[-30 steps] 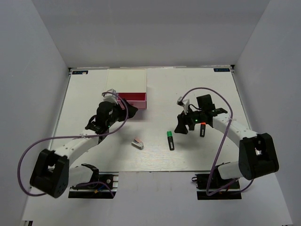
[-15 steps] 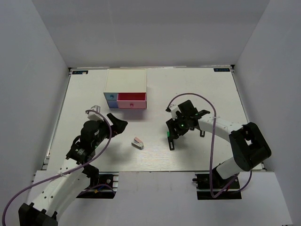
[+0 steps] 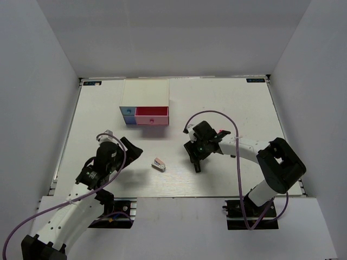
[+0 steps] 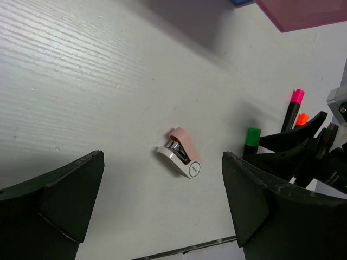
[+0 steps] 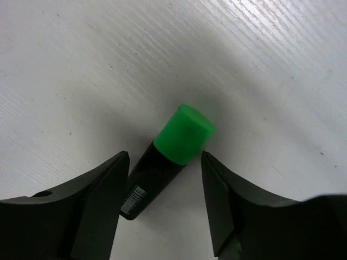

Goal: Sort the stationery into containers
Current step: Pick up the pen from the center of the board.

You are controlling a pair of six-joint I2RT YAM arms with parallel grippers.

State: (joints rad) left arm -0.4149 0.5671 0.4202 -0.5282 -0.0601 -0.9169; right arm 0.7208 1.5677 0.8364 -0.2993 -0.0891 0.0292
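Observation:
The green-capped black highlighter [image 5: 173,151] lies on the table between the open fingers of my right gripper [image 5: 165,162]; I cannot tell whether the left finger touches its barrel. In the top view my right gripper [image 3: 196,154] hides most of it. The pink-and-white stapler-like piece [image 3: 159,164] lies alone, right of my open, empty left gripper [image 3: 133,149]. In the left wrist view it [image 4: 180,153] lies ahead of my left gripper [image 4: 162,162], with the green cap [image 4: 252,134], the pink-capped highlighter [image 4: 295,97] and the orange cap [image 4: 301,118] beyond. The beige blocks are out of view.
The white-topped drawer box [image 3: 145,93] stands at the back left of centre, with a light blue front [image 3: 128,110] and a pink front [image 3: 151,112] facing me. White walls enclose the table on three sides.
My left arm has drawn back from the drawer box toward the near left. My right gripper has moved left and come down around the green highlighter.

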